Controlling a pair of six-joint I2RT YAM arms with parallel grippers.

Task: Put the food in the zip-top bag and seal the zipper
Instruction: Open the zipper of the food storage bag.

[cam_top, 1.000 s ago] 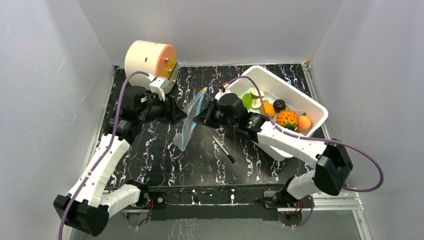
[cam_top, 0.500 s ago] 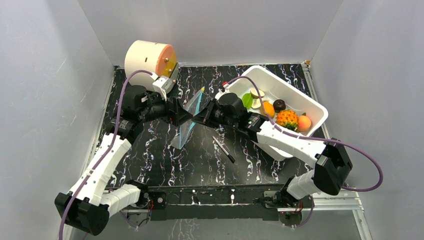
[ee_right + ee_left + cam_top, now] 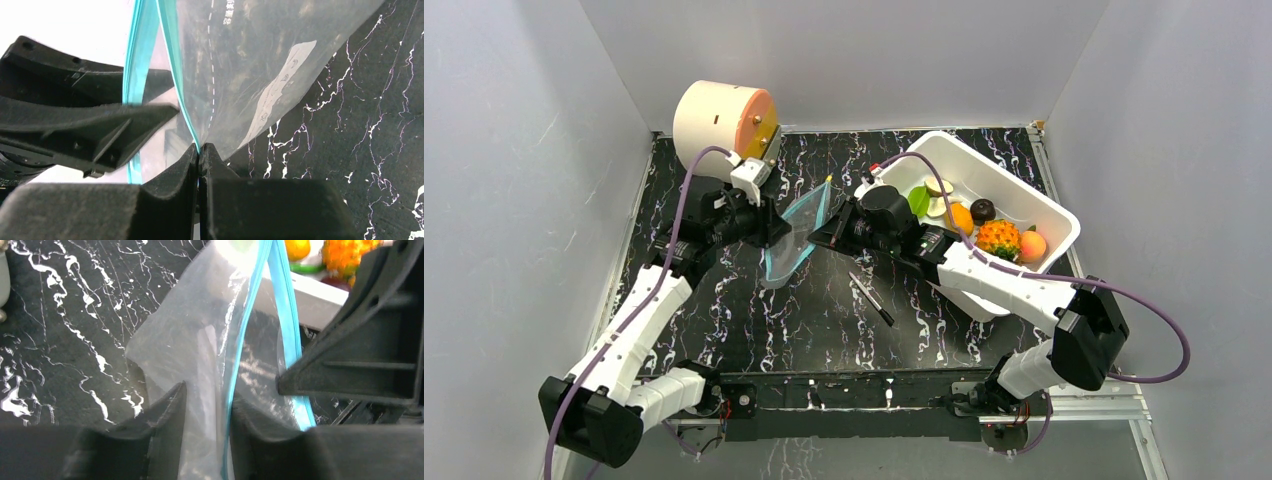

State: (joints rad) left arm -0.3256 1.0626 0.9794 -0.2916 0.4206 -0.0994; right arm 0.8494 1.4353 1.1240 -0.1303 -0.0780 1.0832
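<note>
The clear zip-top bag [image 3: 792, 240] hangs above the table between my two grippers, its teal zipper [image 3: 821, 200] on top. My right gripper [image 3: 817, 238] is shut on one zipper lip [image 3: 175, 65]; the bag's white label [image 3: 280, 90] shows beyond it. My left gripper [image 3: 774, 228] straddles the other lip [image 3: 239, 340]. Its jaws stand a narrow gap apart with film between them [image 3: 207, 395], and one finger is inside the bag mouth. The food lies in the white tub [image 3: 1024, 190]: an orange pineapple [image 3: 999, 237], a green piece [image 3: 918, 200], an orange one [image 3: 960, 217] and a dark one [image 3: 982, 209].
A thin black pen [image 3: 871, 299] lies on the marble table in front of the bag. A cream cylinder with an orange face [image 3: 724, 118] stands at the back left, just behind the left arm. The tub fills the back right. Grey walls close in three sides.
My left gripper closed partway at the bag's edge. The bag went from a thin edge-on sheet to a wider shape, spread toward the left. My right gripper stayed put.
</note>
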